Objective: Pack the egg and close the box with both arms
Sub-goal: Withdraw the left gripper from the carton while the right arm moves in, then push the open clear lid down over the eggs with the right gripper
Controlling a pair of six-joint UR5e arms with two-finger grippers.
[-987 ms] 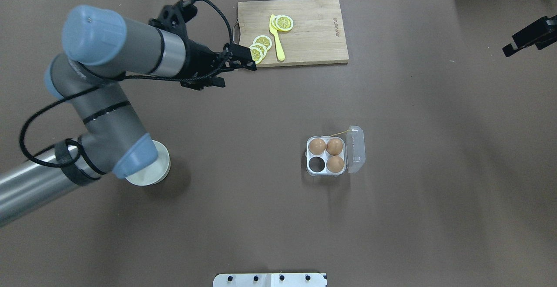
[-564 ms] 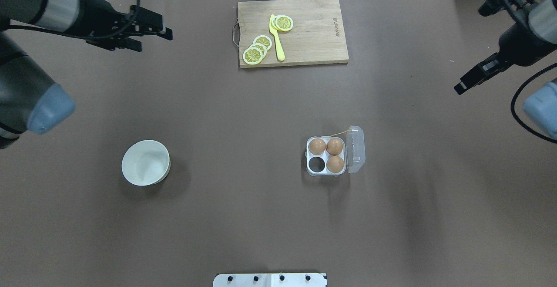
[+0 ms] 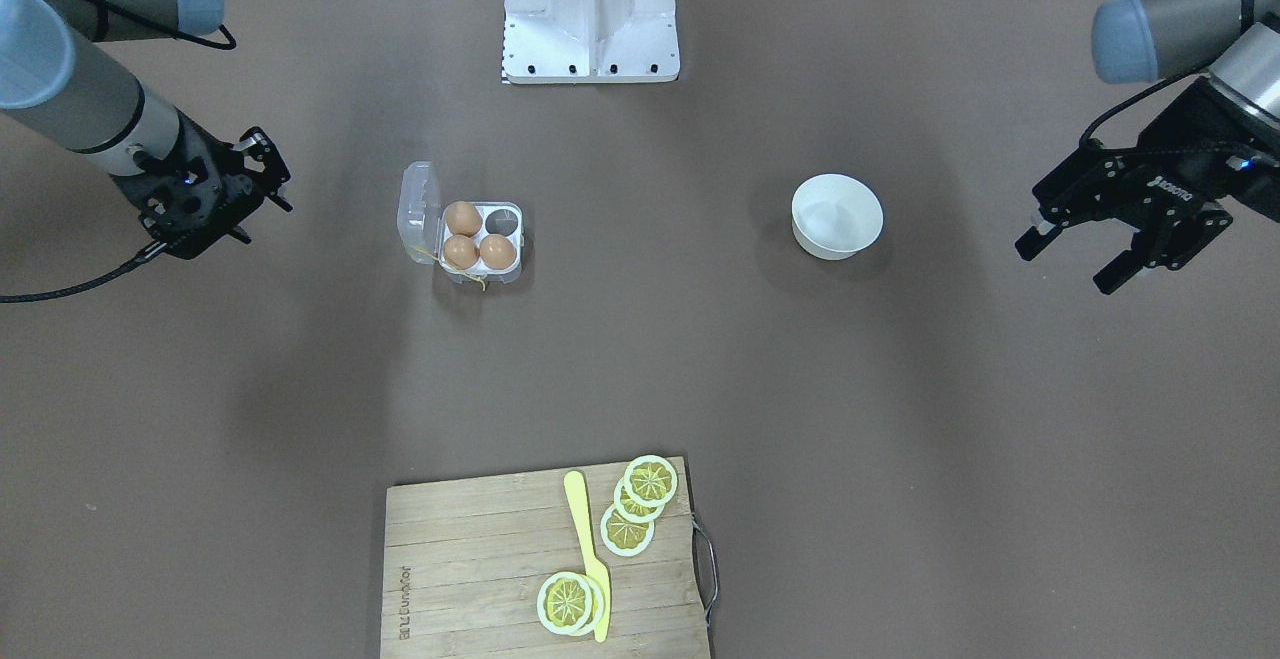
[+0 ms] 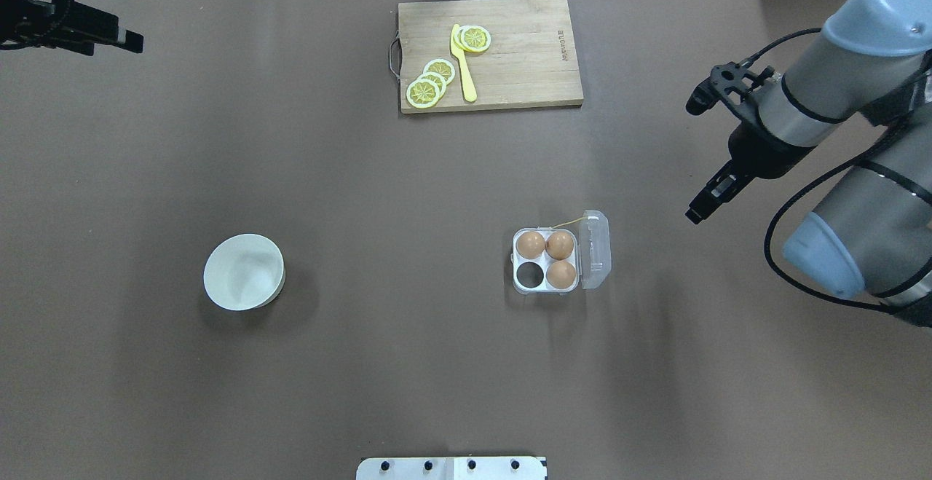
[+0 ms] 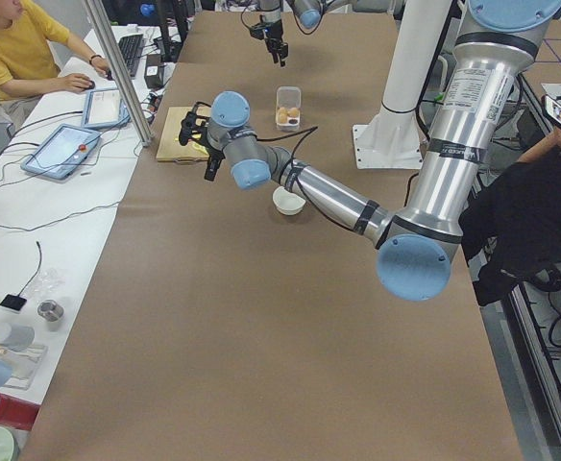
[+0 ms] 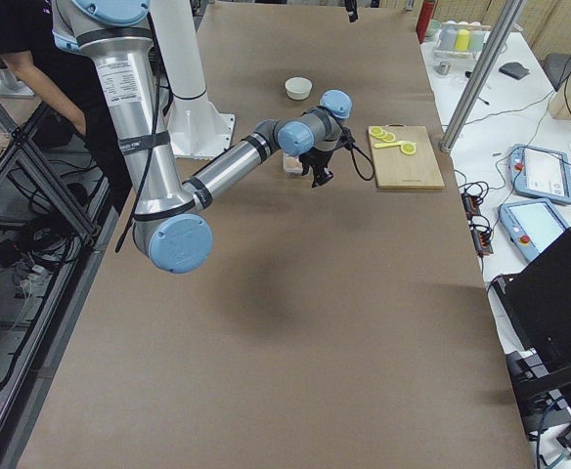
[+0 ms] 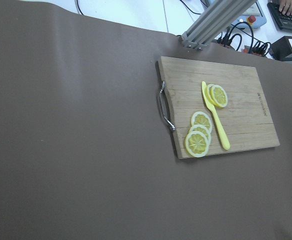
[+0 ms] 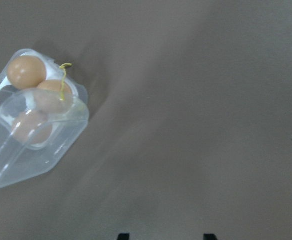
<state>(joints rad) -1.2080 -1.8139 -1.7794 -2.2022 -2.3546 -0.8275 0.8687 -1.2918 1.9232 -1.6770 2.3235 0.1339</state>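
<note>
The clear box (image 4: 546, 260) stands right of the table's middle with its lid (image 4: 595, 250) swung open to the right. Three brown eggs (image 4: 531, 245) fill three cells and the near-left cell (image 4: 531, 274) is empty. I see no loose egg. My right gripper (image 4: 697, 209) is open and empty, in the air to the right of the box. The right wrist view shows the box (image 8: 1, 85) at upper left, with two eggs seen through the lid (image 8: 31, 150). My left gripper (image 4: 133, 40) is open and empty at the far left corner; it also shows in the front view (image 3: 1068, 264).
An empty white bowl (image 4: 244, 272) sits on the left half of the table. A wooden cutting board (image 4: 524, 65) with lemon slices (image 4: 429, 83) and a yellow knife (image 4: 464, 68) lies at the far middle. The white base block (image 4: 451, 467) is at the near edge.
My left arm has swung away from the cutting board to the far left corner, uncovering the bowl. My right arm has come in from the right edge toward the box. The box has not moved.
</note>
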